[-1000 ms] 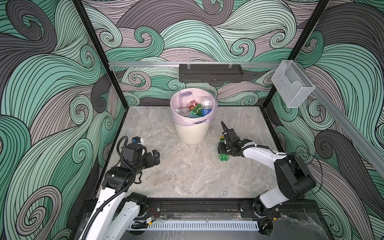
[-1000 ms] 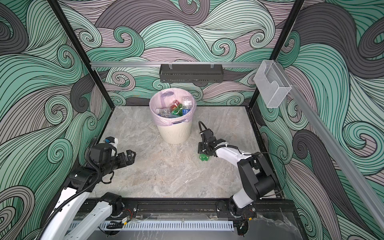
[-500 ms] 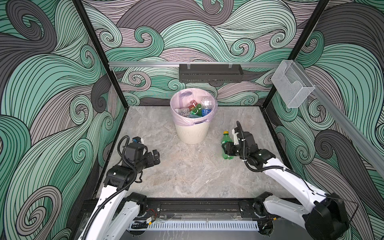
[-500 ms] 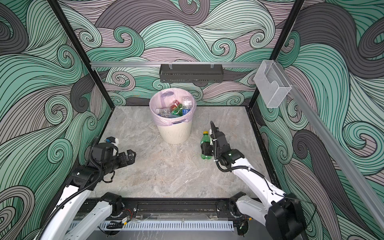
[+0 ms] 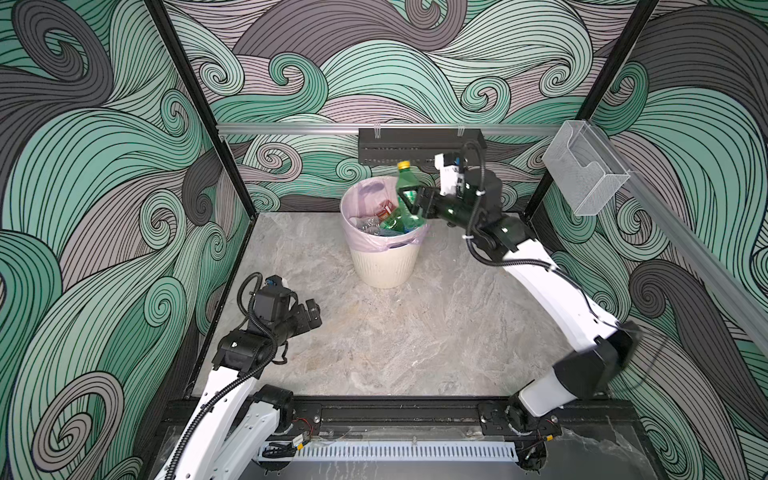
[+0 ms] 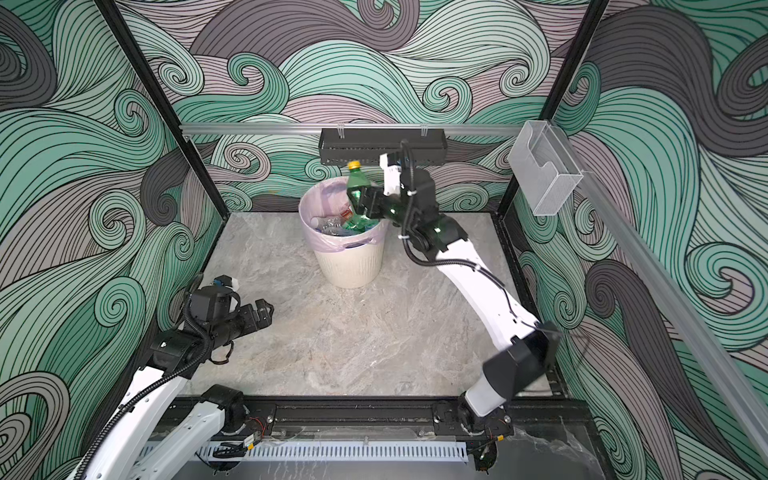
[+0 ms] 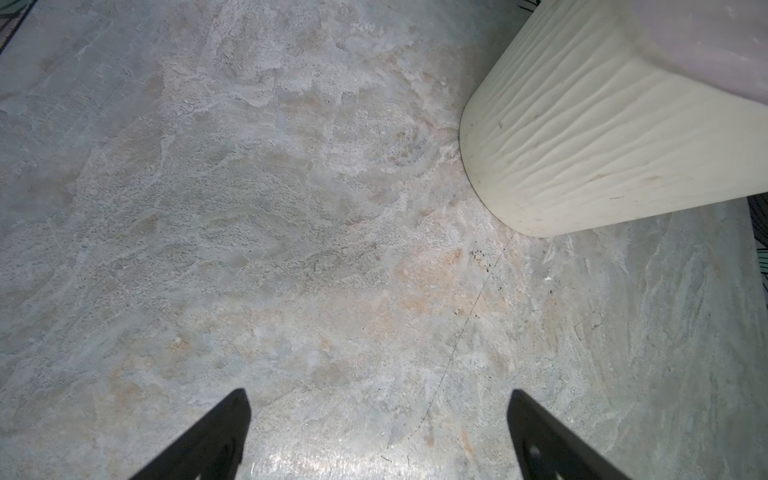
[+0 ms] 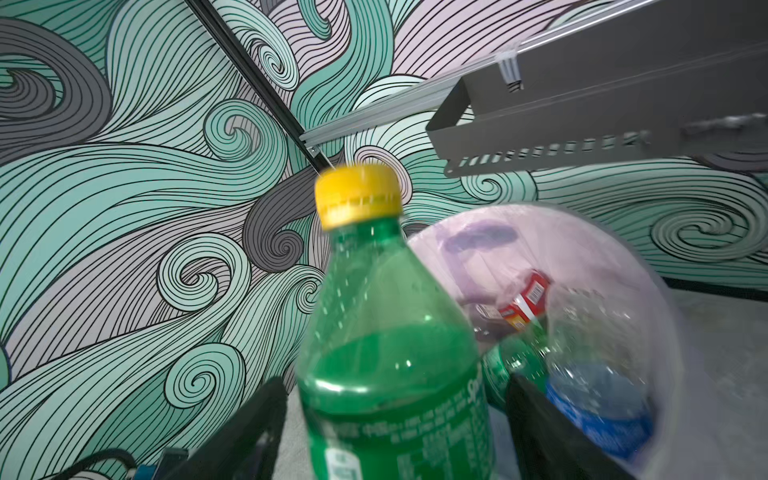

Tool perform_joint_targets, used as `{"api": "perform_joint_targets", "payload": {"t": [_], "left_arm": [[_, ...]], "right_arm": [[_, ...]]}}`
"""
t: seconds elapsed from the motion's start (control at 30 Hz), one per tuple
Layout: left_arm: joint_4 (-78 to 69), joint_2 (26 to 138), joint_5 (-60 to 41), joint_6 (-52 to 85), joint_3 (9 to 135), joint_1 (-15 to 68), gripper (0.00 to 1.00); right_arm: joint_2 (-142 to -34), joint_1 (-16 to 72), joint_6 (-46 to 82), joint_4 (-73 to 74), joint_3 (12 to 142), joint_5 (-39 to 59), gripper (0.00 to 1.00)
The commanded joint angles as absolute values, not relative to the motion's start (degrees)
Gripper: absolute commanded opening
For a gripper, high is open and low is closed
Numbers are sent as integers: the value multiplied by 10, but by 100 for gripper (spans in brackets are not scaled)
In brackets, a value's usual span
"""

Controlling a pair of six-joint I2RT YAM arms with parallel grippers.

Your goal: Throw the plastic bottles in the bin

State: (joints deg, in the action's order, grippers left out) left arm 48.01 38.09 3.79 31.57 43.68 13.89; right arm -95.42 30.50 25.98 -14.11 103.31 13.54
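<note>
A green bottle (image 5: 405, 183) (image 6: 356, 183) with a yellow cap stands upright in the air over the right rim of the bin (image 5: 384, 266) (image 6: 349, 270). My right gripper (image 5: 409, 201) (image 6: 361, 203) is around its lower body. In the right wrist view the bottle (image 8: 390, 332) is blurred, and the right gripper (image 8: 397, 380) is open, with a gap on each side of the bottle. Several plastic bottles (image 5: 390, 224) (image 8: 598, 399) lie inside the pink-lined bin (image 8: 665, 332). My left gripper (image 5: 314, 313) (image 7: 378, 399) is open and empty, well above the table left of the bin (image 7: 582, 145).
A black perforated tray (image 5: 419, 145) hangs on the back rail just above and behind my right wrist. A clear plastic box (image 5: 582, 178) is fixed to the right rail. Black frame posts stand at the back corners.
My right arm has carried the green bottle from the table right of the bin up over the bin's rim, and its jaws have spread apart. The left arm has not moved.
</note>
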Motion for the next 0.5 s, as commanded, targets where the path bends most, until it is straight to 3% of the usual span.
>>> {"api": "perform_joint_targets", "payload": {"t": [0.0,0.27,0.47], "left_arm": [[493,362,36,326,447,134,99],[469,375,68,334,450,134,99],[400,435,171,352,438,133,99]], "right_arm": [[-1002,316,250,-189,1097,123,94],[-875,311,201,-149,943,101,99],[-769,285,177,-184,841,71,99]]}}
